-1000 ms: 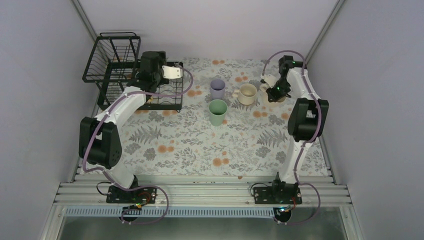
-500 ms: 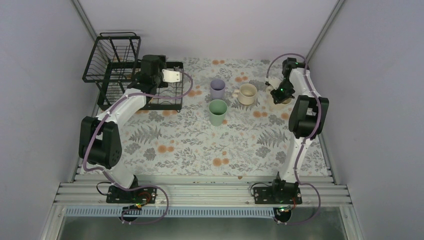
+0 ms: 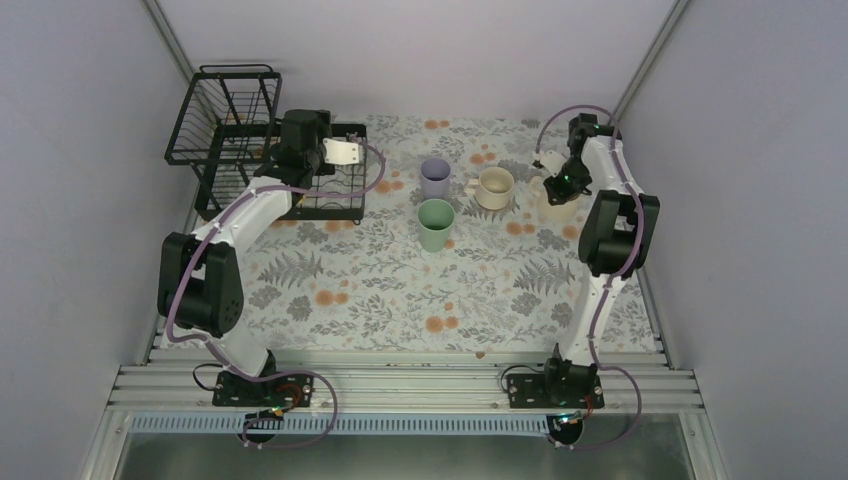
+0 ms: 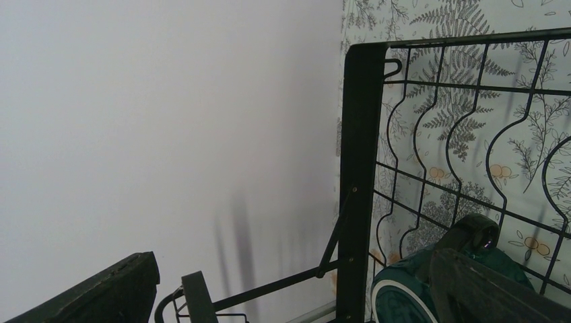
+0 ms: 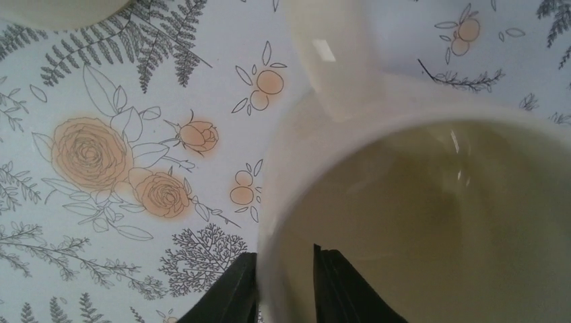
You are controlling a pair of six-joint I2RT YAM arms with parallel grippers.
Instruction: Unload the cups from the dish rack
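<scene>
The floral counter (image 3: 380, 290) lies open at the near side; its far right corner crowds the wall (image 3: 740, 200). Far left stands the black wire dish rack (image 3: 222, 112), a dark teal mug (image 4: 404, 289) inside, the left fingers (image 4: 481, 286) spread wide over it. Far right, the right fingers (image 5: 225, 299) straddle the side of a cream ceramic mug (image 5: 417, 222) on the counter; pinching or loose, I cannot tell. I would part them fully, then rise straight off the rim.

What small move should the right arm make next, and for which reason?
Probably it should open the right gripper wider and then lift straight up. Its fingers sit on both sides of the wall of the cream mug, and this mug seems to stand upright on the table, so it looks ready for release.
</scene>
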